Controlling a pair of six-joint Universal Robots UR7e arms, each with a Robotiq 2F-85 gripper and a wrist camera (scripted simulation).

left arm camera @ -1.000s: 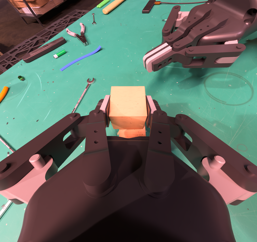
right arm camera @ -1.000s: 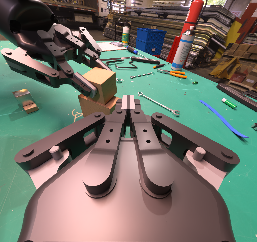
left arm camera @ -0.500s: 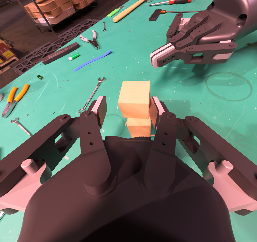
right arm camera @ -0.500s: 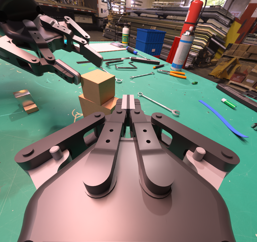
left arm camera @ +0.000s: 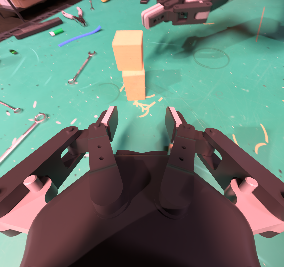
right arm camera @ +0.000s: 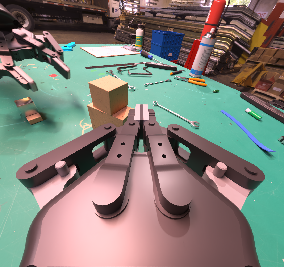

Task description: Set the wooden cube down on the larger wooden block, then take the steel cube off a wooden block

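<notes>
The wooden cube (left arm camera: 127, 50) rests on the larger wooden block (left arm camera: 134, 85) on the green table; both also show in the right wrist view, cube (right arm camera: 109, 94) on block (right arm camera: 104, 118). My left gripper (left arm camera: 140, 121) is open and empty, drawn back from the stack; it also shows at the left of the right wrist view (right arm camera: 50, 81). The steel cube (right arm camera: 25, 105) sits on a small wooden block (right arm camera: 34, 118), below the left gripper. My right gripper (right arm camera: 141, 111) is shut and empty, just right of the stack; it shows in the left wrist view too (left arm camera: 146, 17).
Wrenches (right arm camera: 176, 114) (left arm camera: 81, 68), a blue strip (right arm camera: 245, 132), a green marker (right arm camera: 253, 114), pliers (right arm camera: 190, 80), hex keys (right arm camera: 135, 72), a spray can (right arm camera: 202, 53) and a clipboard (right arm camera: 109, 51) lie around the table.
My left gripper opened, let go of the wooden cube on the larger block and drew back and away from the stack. The right gripper stayed shut and about still.
</notes>
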